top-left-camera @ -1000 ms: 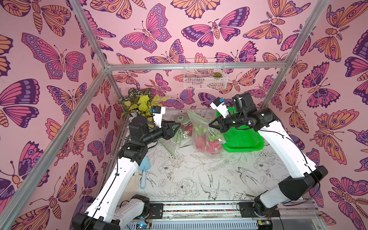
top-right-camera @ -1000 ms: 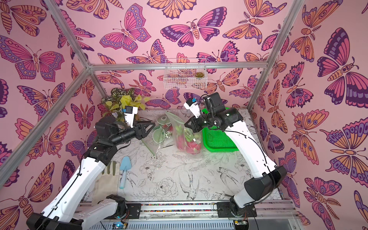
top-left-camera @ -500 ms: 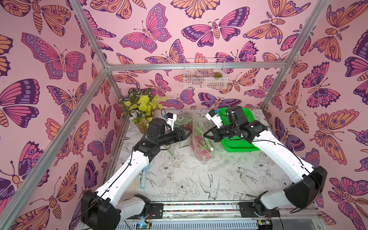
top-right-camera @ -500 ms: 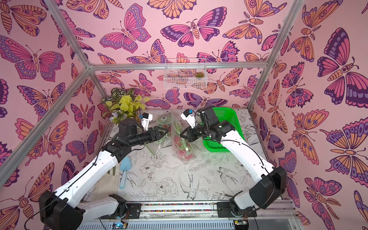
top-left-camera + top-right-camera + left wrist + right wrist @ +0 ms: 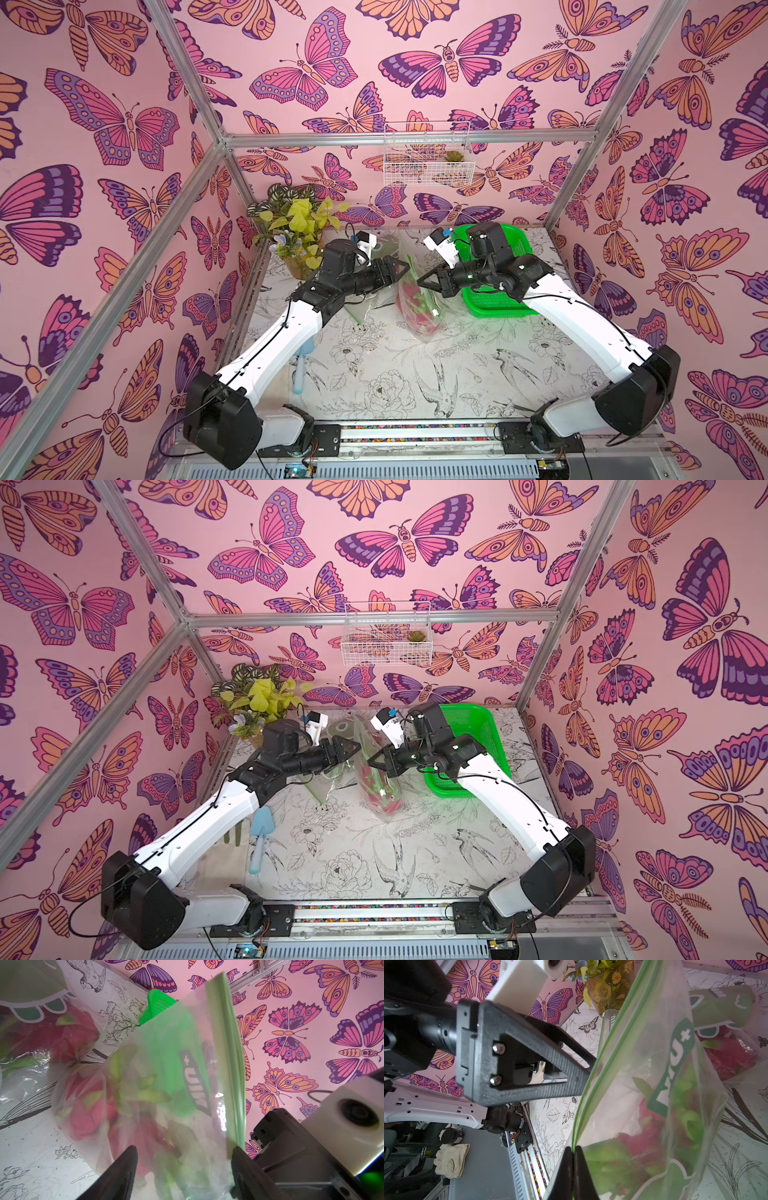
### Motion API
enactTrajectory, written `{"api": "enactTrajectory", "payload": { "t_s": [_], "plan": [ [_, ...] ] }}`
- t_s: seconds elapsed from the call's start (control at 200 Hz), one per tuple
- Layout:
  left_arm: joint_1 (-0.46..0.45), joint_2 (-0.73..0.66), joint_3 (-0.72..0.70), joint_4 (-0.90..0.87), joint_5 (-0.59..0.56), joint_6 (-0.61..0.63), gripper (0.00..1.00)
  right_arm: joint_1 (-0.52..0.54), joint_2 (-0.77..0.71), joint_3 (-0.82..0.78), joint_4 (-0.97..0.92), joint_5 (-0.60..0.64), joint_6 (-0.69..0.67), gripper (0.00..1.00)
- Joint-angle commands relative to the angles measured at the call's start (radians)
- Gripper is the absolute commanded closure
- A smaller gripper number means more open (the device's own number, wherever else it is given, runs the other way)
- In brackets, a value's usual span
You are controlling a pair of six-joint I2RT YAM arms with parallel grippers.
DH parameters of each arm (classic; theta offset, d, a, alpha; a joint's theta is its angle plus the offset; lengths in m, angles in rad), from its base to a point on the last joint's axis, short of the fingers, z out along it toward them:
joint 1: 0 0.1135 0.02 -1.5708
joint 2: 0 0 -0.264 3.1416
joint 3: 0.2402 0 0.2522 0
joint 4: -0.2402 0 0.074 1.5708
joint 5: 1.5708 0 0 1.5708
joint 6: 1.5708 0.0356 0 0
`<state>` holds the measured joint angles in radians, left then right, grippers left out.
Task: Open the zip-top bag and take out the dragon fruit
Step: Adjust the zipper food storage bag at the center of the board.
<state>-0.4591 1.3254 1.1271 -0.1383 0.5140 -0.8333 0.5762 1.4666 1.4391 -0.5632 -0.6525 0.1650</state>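
Dragon fruit (image 5: 417, 308) is in the zip-top bag (image 5: 409, 266) held upright on the desk (image 5: 374, 374), left of the green basket (image 5: 496, 301); right fingers (image 5: 564, 1174) pinch its zip edge, left fingers (image 5: 122, 1172) are spread beside it, so clamp your left on the opposite lip only, then peel apart.

Both arms reach in from the near rail, elbows out, forearms angled toward each other, wrists level. Left gripper (image 5: 401, 269) and right gripper (image 5: 422, 283) sit nearly tip to tip at mid-table. Left jaws stand wide apart. Right jaws are pressed together, pinching the green edge of the zip-top bag (image 5: 643, 1064).
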Motion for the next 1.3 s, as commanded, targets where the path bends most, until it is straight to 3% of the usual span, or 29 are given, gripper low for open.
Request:
{"api": "enactTrajectory", "payload": {
  "t_s": [0.0,0.18,0.376,0.676,1.297],
  "plan": [
    [-0.006,0.011,0.033,0.014,-0.004,0.0,0.21,0.011,0.006,-0.009,0.022,-0.027,0.005,1.0],
    [-0.007,0.024,0.046,0.007,-0.011,-0.001,0.16,0.012,0.005,-0.014,0.026,-0.033,0.001,1.0],
    [-0.007,0.029,0.037,-0.002,-0.033,-0.004,0.25,0.012,0.004,-0.012,0.021,-0.031,-0.002,1.0],
    [-0.007,-0.006,0.014,-0.03,-0.074,-0.001,0.28,0.011,-0.001,-0.017,0.019,-0.011,-0.004,1.0],
    [-0.006,-0.043,-0.022,-0.047,-0.116,-0.013,0.21,0.012,-0.019,-0.032,0.029,-0.002,-0.001,1.0]
  ]
}}
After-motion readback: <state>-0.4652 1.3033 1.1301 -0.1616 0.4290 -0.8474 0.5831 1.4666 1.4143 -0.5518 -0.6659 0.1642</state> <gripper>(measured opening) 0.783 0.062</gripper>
